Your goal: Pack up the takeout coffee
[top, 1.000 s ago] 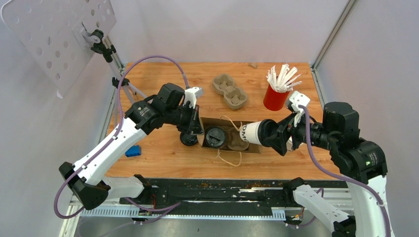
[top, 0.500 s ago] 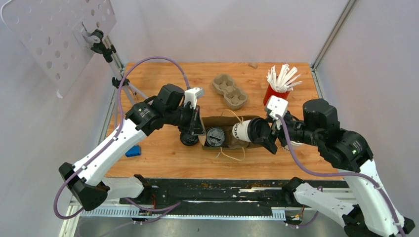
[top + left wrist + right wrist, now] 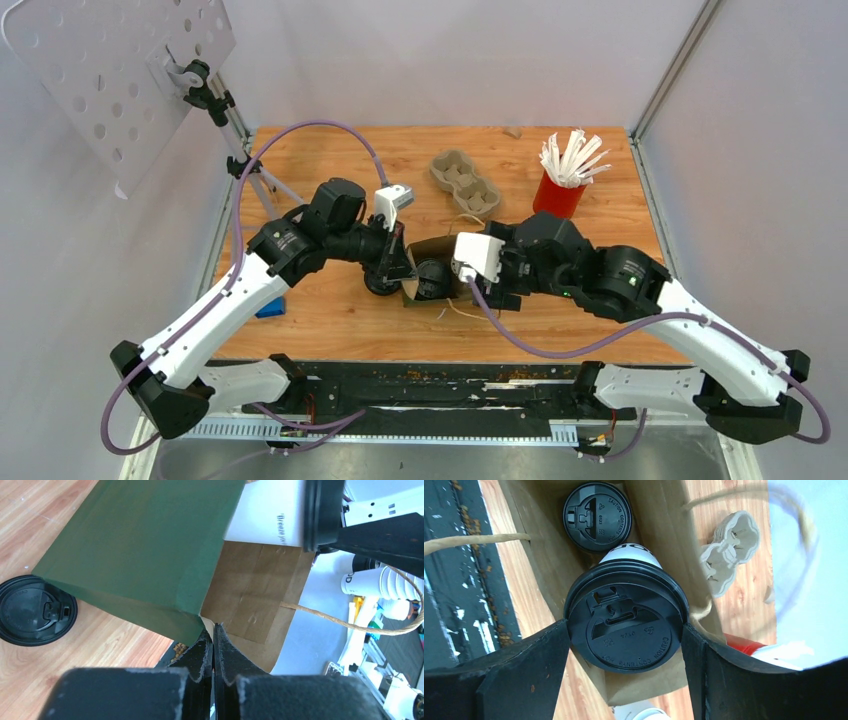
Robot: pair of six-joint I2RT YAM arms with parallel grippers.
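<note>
A paper bag (image 3: 438,250) stands open mid-table; it looks green outside and brown inside in the left wrist view (image 3: 140,545). My left gripper (image 3: 397,268) is shut on the bag's left rim (image 3: 214,630). My right gripper (image 3: 626,645) is shut on a white coffee cup by its black lid (image 3: 626,630) and holds it upright, base down in the bag's mouth. That cup also shows in the left wrist view (image 3: 275,515). The right wrist (image 3: 478,258) hides it from above. The second cup's black lid (image 3: 596,517) shows inside the bag (image 3: 432,280).
A black lid (image 3: 37,611) sits on the table left of the bag (image 3: 380,284); I cannot tell if a cup is under it. The grey pulp carrier (image 3: 465,185) and the red cup of stirrers (image 3: 558,195) stand behind. A blue object (image 3: 268,306) lies far left.
My right arm swung left and turned the cup from lying sideways to upright over the bag, then lowered it into the mouth. My left gripper kept its hold on the rim.
</note>
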